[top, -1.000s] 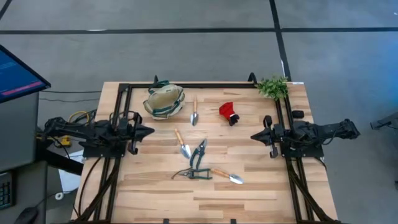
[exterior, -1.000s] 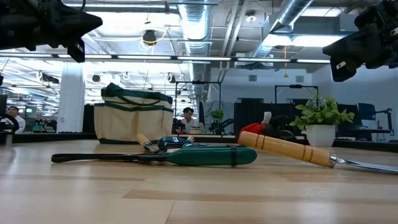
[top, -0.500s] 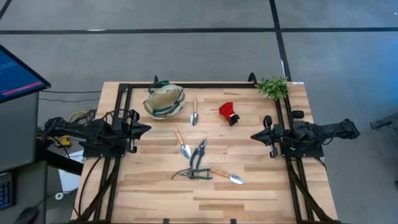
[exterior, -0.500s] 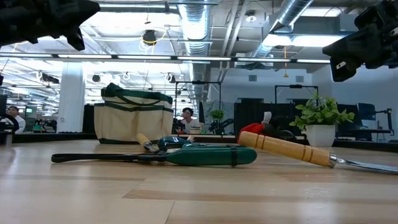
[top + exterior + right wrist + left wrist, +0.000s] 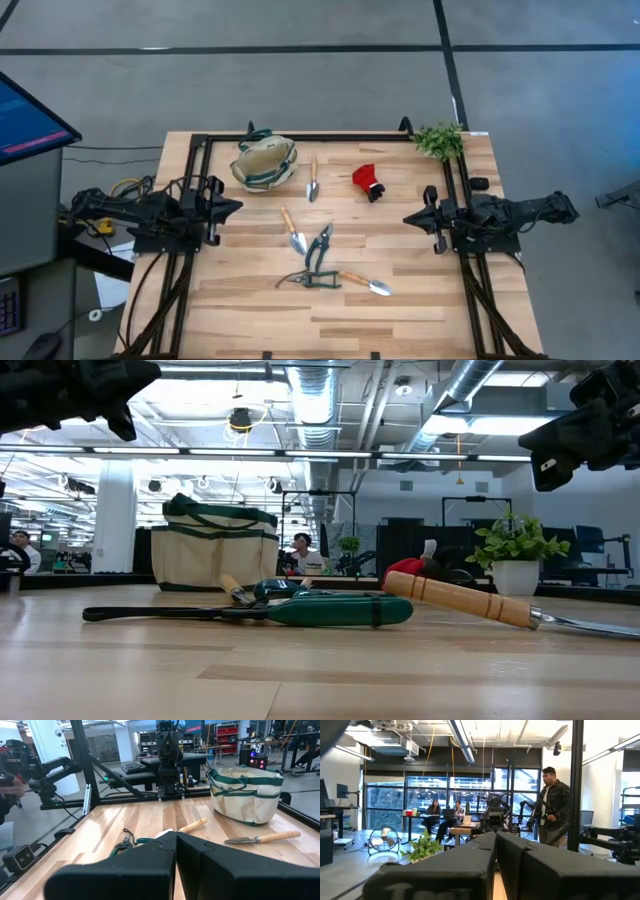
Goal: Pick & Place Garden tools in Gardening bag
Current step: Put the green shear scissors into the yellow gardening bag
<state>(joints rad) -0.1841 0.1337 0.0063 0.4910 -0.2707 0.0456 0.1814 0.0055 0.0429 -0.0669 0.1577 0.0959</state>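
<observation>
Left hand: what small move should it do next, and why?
Probably the left hand should move toward the trowel lying nearest to it and open above its wooden handle. All the tools lie on the table, none in the gardening bag. Both hands look shut and hold nothing; the right hand waits at the table's right side.

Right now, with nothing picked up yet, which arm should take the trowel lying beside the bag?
Left, probably. The left end effector waits on the gardening bag side, so the trowel beside the bag is nearer it than the right end effector, which is closer to the red glove.
</observation>
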